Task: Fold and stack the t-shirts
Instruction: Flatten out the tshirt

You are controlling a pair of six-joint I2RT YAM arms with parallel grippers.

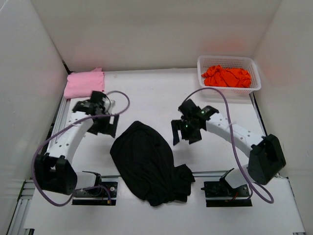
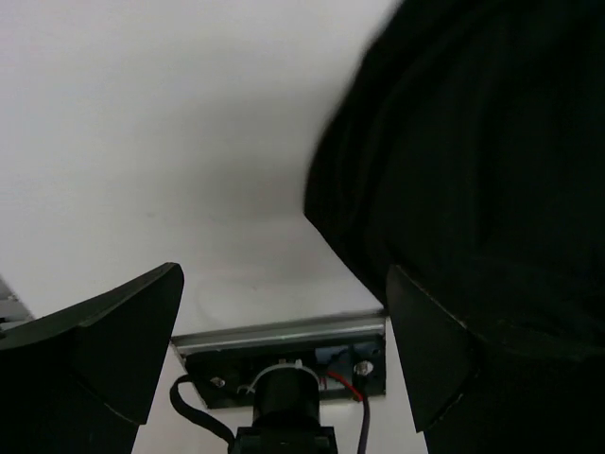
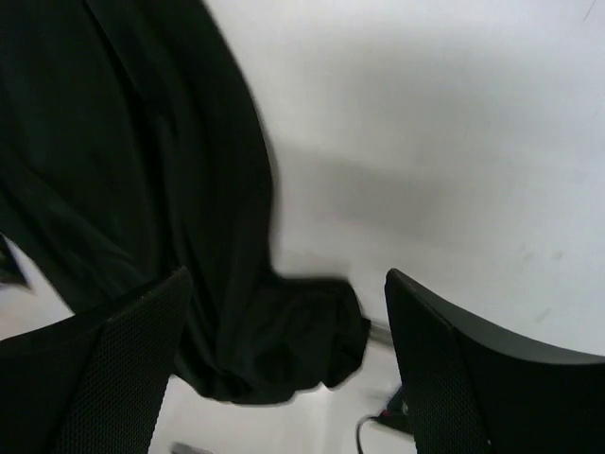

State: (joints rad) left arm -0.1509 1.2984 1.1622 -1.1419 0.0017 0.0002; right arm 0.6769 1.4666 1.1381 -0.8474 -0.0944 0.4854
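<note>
The black t-shirt [image 1: 146, 161] lies crumpled near the table's front middle, between the two arms; it also shows in the left wrist view [image 2: 482, 180] and the right wrist view [image 3: 123, 161]. The pink t-shirt [image 1: 84, 82] lies folded at the back left. The orange t-shirt [image 1: 226, 76] is bunched in the white mesh basket [image 1: 255, 83] at the back right. My left gripper [image 1: 105, 126] is open and empty, just left of the black shirt. My right gripper [image 1: 185, 135] is open and empty, above the table just right of the black shirt.
White walls close in the table on the left, back and right. Both arm bases [image 1: 93, 188] sit on a metal rail [image 1: 205, 174] at the front edge. Purple cables [image 1: 230, 122] loop off each arm.
</note>
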